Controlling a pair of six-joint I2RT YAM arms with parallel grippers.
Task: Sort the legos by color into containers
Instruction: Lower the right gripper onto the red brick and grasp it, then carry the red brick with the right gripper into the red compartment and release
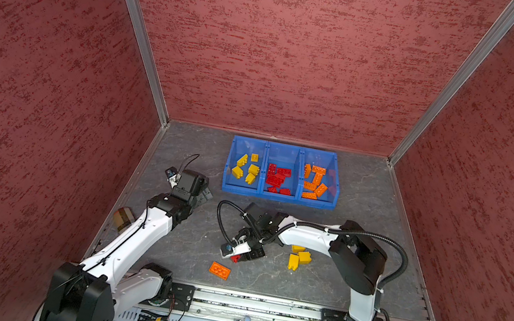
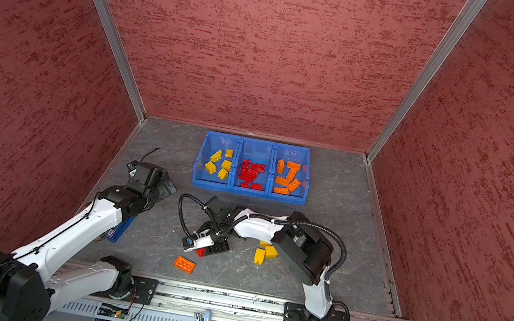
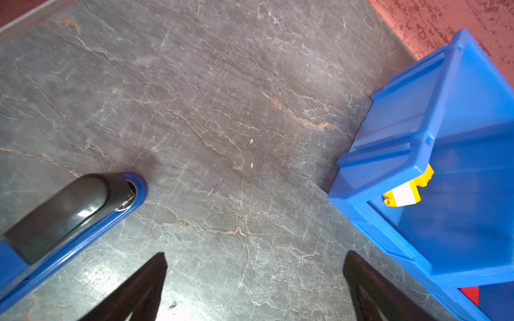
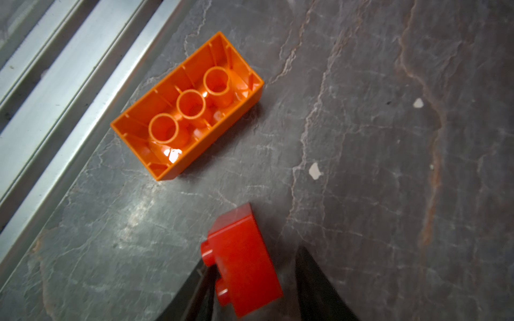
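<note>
— how far along is the sort?
— late, i'd judge. the three blue containers [image 1: 278,196] at the back of the counter [image 1: 185,244] already hold yellow, red and orange bricks, one colour each. loose on the counter are a short red brick [image 4: 242,261], an orange two-by-four brick [image 4: 186,105] lying hollow side up, and three yellow bricks [image 1: 299,257] by the right arm.
— and the step in hand?
— picking up the red brick. the right gripper [image 1: 242,255] is down at the counter with its jaws either side of that brick (one jaw looks to touch the studded side, a sliver of counter shows by the other), so i can't tell whether they are pinching it yet.
— the left one?
— the left gripper [image 3: 256,300] hangs near the yellow end of the containers, jaws spread wide, nothing between them.
— what does the next move call for?
— a firm squeeze across the brick and a lift clear of the orange one nearby. then a carry to the middle container [image 1: 284,155], where the reds lie, and a release over its floor, not over a divider.
</note>
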